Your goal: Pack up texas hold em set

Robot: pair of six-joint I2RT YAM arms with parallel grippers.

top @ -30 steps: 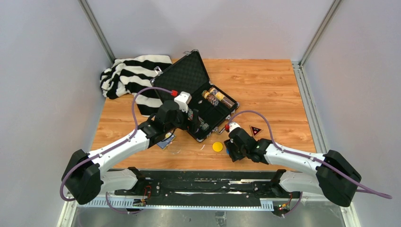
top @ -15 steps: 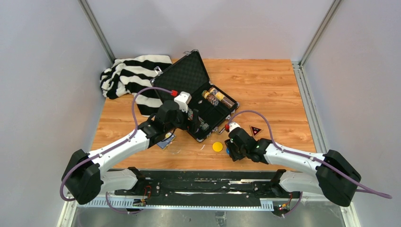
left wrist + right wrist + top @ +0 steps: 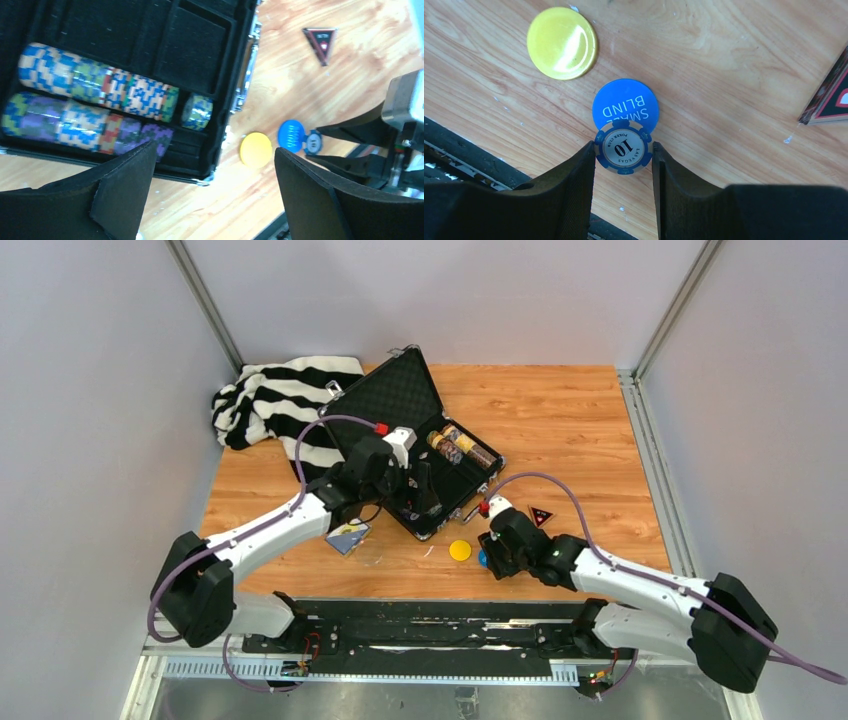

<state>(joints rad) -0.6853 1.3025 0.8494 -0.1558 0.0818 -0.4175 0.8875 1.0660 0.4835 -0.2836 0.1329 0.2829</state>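
Note:
The black case (image 3: 392, 400) lies open, with multicoloured chip rows (image 3: 95, 100) in its foam lining. My left gripper (image 3: 212, 152) is open and empty above the case's front edge (image 3: 424, 486). My right gripper (image 3: 624, 160) is shut on a blue-and-white "10" poker chip (image 3: 624, 150), low over the table beside the blue "small blind" disc (image 3: 625, 102). The yellow disc (image 3: 562, 42) lies just left of it. The dark triangle (image 3: 541, 516) lies to the right. The card box (image 3: 350, 537) lies left of the case.
A black-and-white striped cloth (image 3: 280, 400) is heaped at the back left, touching the case lid. The table's near edge and black rail (image 3: 420, 625) run right in front of my right gripper. Grey walls close in both sides.
My left arm has shifted slightly right over the case, uncovering more of the card box. My right gripper has stayed at the blue disc.

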